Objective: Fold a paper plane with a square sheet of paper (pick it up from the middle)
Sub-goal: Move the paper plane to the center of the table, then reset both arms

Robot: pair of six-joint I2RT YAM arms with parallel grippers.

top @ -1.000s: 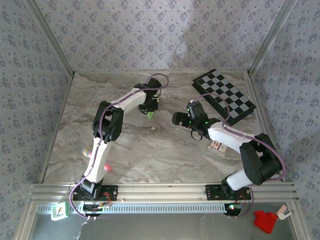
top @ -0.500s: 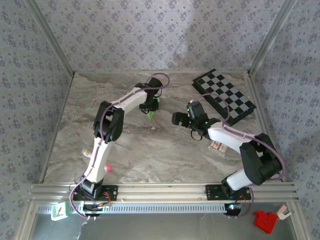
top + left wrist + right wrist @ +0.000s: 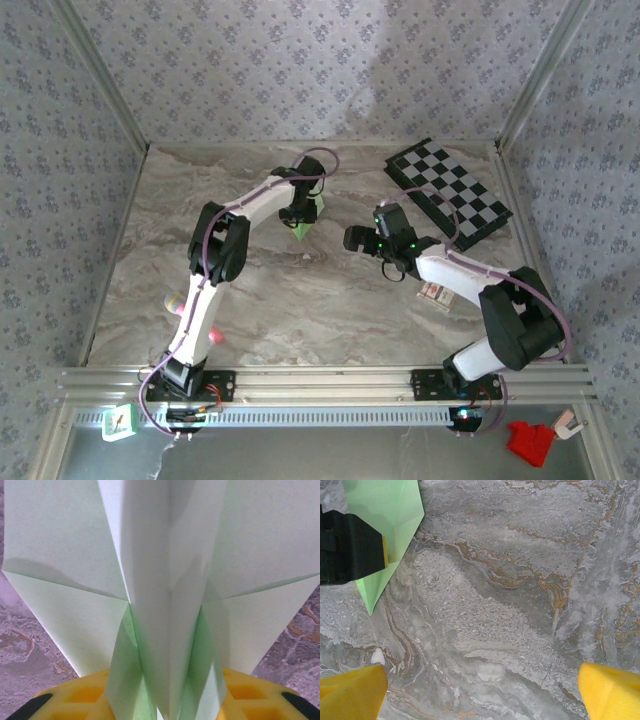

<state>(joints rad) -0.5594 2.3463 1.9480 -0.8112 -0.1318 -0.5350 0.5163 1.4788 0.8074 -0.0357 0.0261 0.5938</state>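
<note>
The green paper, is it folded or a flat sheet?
Folded. In the left wrist view the paper plane shows a centre ridge with layered flaps on either side; the right wrist view shows it tapering to a point.

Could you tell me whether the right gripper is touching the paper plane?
Apart. The right wrist view shows bare tabletop between the right gripper and the paper plane.

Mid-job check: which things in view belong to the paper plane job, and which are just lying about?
Job:
- paper plane, at the left tool
- right tool, open, holding nothing

Lying about:
- chequered board
- pink marker, partly behind the left arm
- small card beside the right arm
</note>
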